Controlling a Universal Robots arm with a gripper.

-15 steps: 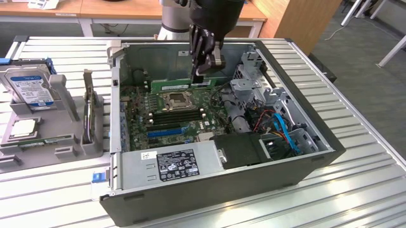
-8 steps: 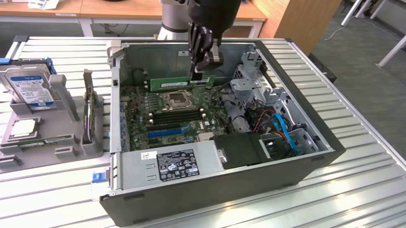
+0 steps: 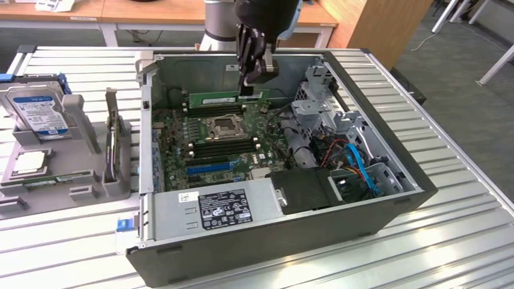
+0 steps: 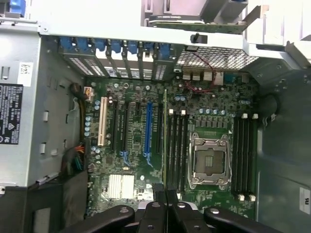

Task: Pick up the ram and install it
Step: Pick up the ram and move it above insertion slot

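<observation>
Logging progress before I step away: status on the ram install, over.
Gripper shut on the ram. Ram held above the motherboard inside the open case, not yet seated. Nothing seen between it and the memory slots.

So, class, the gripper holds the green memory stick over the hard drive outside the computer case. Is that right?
No: the gripper holds the green memory stick over the motherboard inside the computer case; the exterior view shows it.
</observation>
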